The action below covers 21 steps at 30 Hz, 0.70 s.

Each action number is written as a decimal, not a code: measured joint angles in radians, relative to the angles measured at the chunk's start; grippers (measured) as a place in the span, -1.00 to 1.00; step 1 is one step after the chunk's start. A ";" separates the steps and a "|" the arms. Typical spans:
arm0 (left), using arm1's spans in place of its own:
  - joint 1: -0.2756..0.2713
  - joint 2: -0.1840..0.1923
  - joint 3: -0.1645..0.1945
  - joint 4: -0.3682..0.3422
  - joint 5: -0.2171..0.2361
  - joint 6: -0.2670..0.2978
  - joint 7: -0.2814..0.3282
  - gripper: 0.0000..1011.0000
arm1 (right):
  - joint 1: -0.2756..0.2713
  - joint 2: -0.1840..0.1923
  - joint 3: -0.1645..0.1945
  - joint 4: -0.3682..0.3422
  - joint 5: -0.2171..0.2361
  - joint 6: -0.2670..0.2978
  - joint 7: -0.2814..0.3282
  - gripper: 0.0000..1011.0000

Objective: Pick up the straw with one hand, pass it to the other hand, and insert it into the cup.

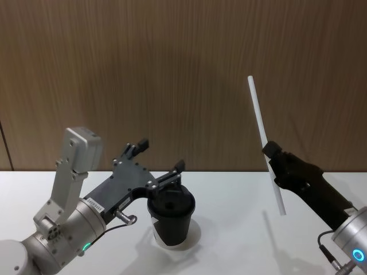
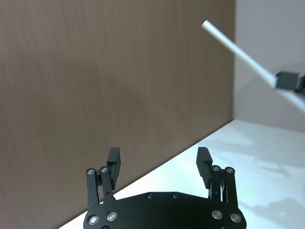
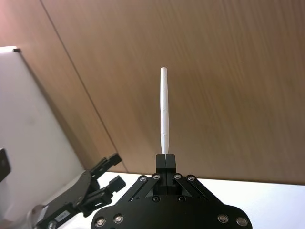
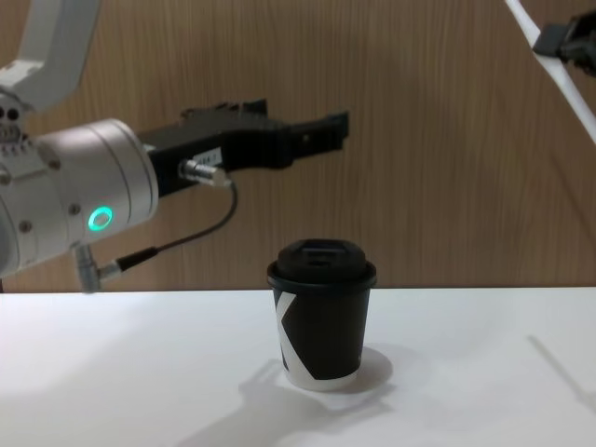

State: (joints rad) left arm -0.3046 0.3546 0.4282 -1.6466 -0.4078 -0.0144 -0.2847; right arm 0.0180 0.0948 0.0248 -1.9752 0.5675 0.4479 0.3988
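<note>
Clamping the straw (image 1: 259,117) at mid-length, the right gripper (image 1: 270,150) held it high, right of the cup (image 1: 172,220), near-upright, top leaning cupward; left gripper (image 1: 160,154) hung above the cup, jaws apart.

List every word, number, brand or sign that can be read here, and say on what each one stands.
Nothing can be read as words.
On the left end effector, a white sticker: printed characters, too small to read.
On the cup, a white angular mark: a shape, not letters.
On the straw, held in the right end effector: no print visible.
</note>
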 joint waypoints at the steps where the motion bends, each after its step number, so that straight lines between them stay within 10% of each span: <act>1: -0.002 -0.002 -0.001 0.000 -0.009 -0.001 -0.009 0.99 | -0.001 0.001 0.001 -0.001 0.007 -0.001 0.007 -1.00; 21: -0.030 -0.047 -0.018 0.006 -0.272 0.024 -0.224 0.99 | -0.029 0.034 -0.025 0.064 0.065 -0.040 0.112 -1.00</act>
State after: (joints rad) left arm -0.3349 0.3076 0.4105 -1.6404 -0.6800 0.0095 -0.5084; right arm -0.0105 0.1293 0.0000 -1.9113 0.6327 0.4081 0.5106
